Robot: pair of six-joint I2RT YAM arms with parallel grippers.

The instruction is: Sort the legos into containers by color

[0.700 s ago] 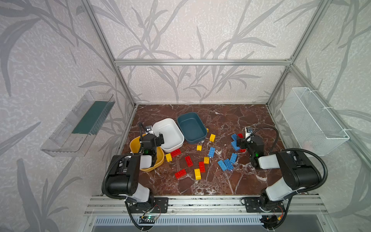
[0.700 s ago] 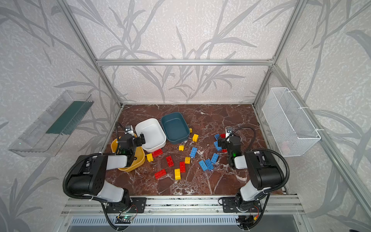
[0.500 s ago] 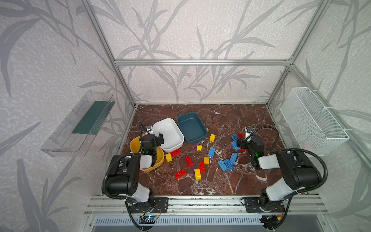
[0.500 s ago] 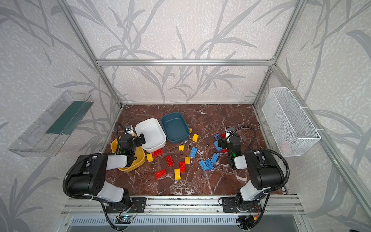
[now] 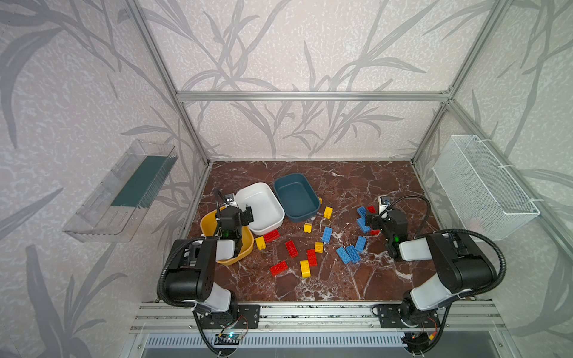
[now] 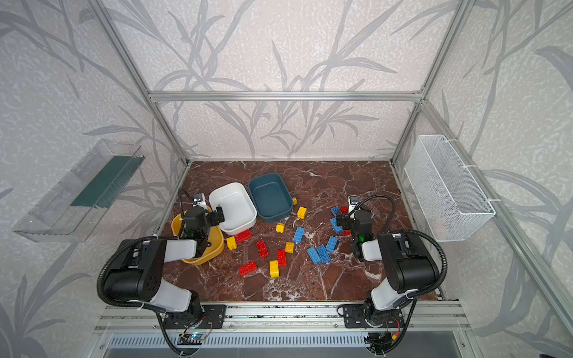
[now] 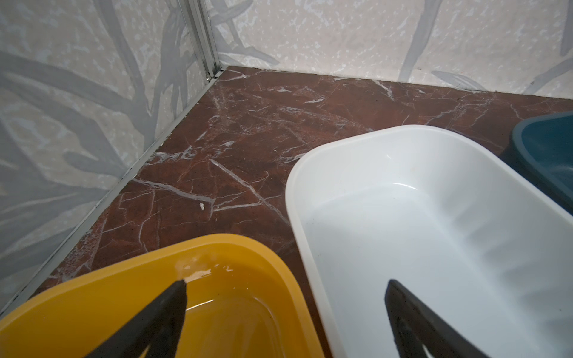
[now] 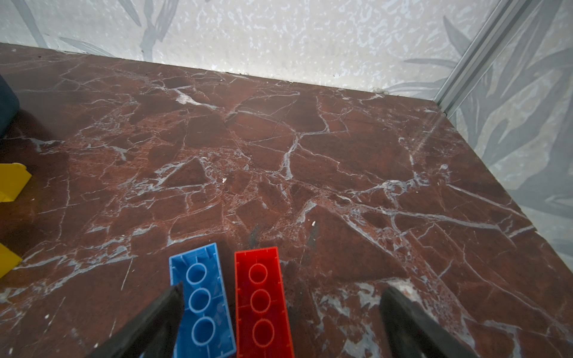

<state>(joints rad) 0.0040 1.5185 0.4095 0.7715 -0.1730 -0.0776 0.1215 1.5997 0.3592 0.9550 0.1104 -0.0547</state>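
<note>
The black left gripper [image 7: 285,285] hangs with jaws spread wide and holding nothing, one over the mustard-yellow rounded plastic tub [image 7: 124,279], the other over the white plastic tub [image 7: 403,217], with the dark teal plastic tub [image 5: 294,195] next along. Red, yellow and blue studded plastic legos [image 5: 291,248] lie scattered on the red-brown marble tabletop [image 5: 356,176] right of the tubs. The black right gripper [image 8: 282,288], jaws likewise wide and holding nothing, hovers over a long blue brick [image 8: 201,279] and a long red brick [image 8: 260,297] side by side.
</note>
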